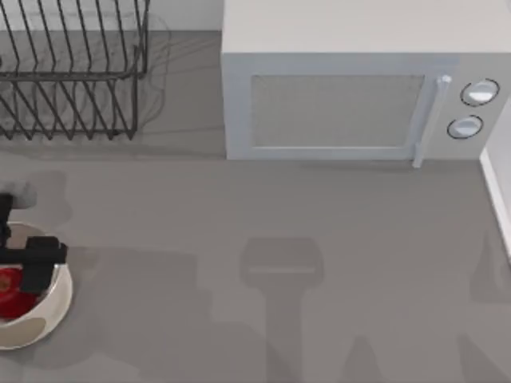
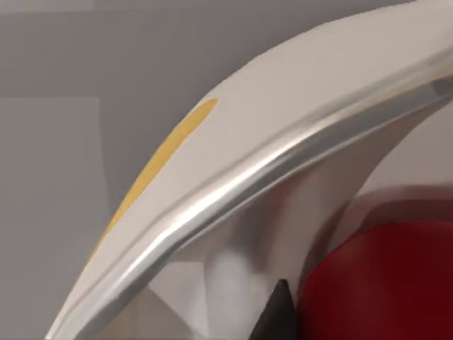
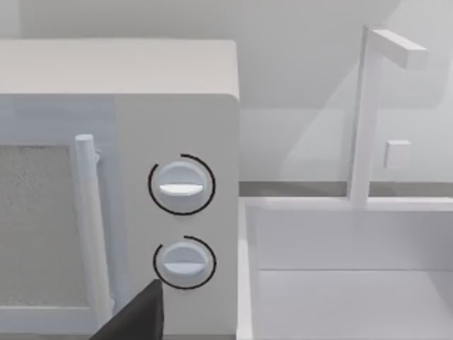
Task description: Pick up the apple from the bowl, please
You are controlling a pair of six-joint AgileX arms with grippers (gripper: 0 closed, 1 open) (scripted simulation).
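Observation:
The cream-white bowl (image 1: 54,313) sits at the table's far left edge, partly cut off by the top view. The red apple (image 1: 9,289) lies inside it. My left gripper (image 1: 33,265) hangs low over the bowl, just right of the apple and covering part of the far rim. In the left wrist view the bowl's glossy rim (image 2: 233,184) sweeps across very close, with the apple (image 2: 382,283) just beyond it inside the bowl. My right gripper (image 3: 134,322) is parked facing the microwave's knobs.
A white microwave (image 1: 335,88) stands at the back centre-right, with its handle (image 1: 427,120) and two knobs (image 1: 471,108). A dark wire dish rack (image 1: 72,72) fills the back left. A white sink basin (image 3: 347,283) with a faucet (image 3: 368,113) lies to the right of the microwave.

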